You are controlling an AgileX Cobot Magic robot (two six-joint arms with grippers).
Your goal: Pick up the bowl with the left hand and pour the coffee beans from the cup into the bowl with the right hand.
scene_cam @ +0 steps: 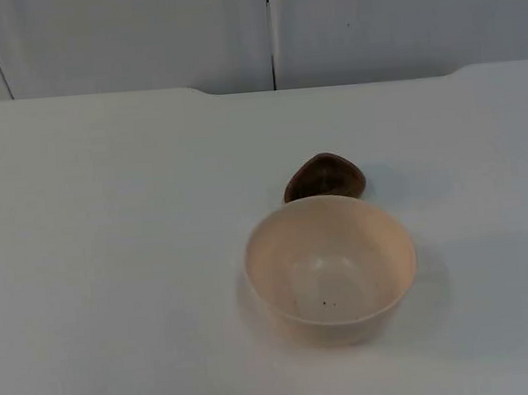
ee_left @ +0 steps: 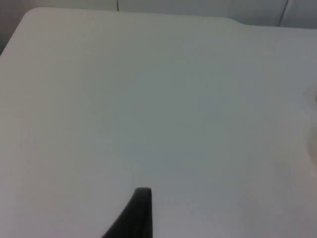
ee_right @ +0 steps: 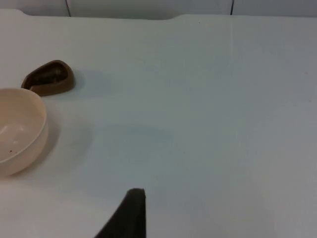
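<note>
A cream bowl (scene_cam: 329, 270) stands upright near the middle of the white table, with a few dark specks on its bottom. Just behind it sits a small brown cup (scene_cam: 325, 176) with dark contents; the bowl's rim covers the cup's near edge in the top view. The right wrist view shows the same bowl (ee_right: 17, 129) and cup (ee_right: 49, 78) close together. My right gripper (ee_right: 130, 215) hangs over bare table well to the right of both, holding nothing. My left gripper (ee_left: 136, 215) hovers over bare table on the left side, away from the bowl.
The white table top (scene_cam: 110, 219) ends at a grey partition wall (scene_cam: 141, 33) behind the cup. A notch in the table's far edge (scene_cam: 328, 83) lies straight behind the cup.
</note>
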